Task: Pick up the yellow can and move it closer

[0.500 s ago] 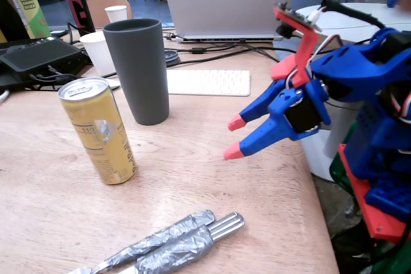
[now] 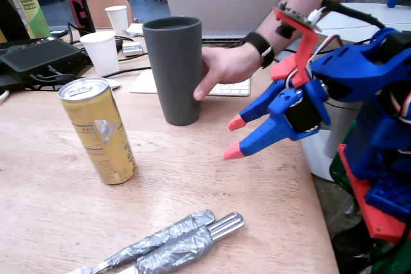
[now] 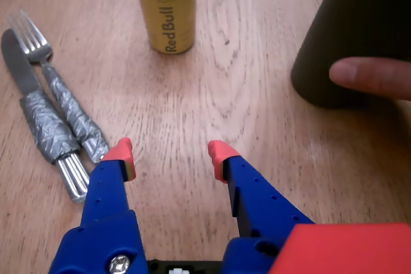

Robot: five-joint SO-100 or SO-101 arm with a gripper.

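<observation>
**Lining Up On The Gold Can**

Hovering above the pale wooden surface (image 2: 192,184), my blue claw with the red-orange tips (image 2: 234,138) hangs spread wide and grasps nothing at all. In the wrist view the two red tips frame bare wood, and the tall slim yellow-gold metal drink can (image 3: 166,8) stands upright beyond them, up the frame and a touch left of the gap's centre. So I'm aimed roughly its way but well short of it!

From the fixed view, that can (image 2: 97,130) sits near the left side of the surface, silver top and pull tab up, nothing leaning on it. Clear wood lies between us, which I judge makes for an easy run in.

Now the complication: a person's hand (image 2: 221,68) wraps the tall dark grey tapered tumbler (image 2: 173,68), thumb pressed on its side. My guess is they are steadying it or about to lift it out of my way. It stands between can and claw, set further back, so a wide swing could clip it.

Down by the near edge lie a fork and knife with handles wrapped in grey tape (image 3: 54,117), side by side and touching, well clear of my path.

Hard to see: the can's top is cut off in the wrist view, the tumbler's upper part too, and the cutlery's blade and tines run out of the fixed view.
</observation>
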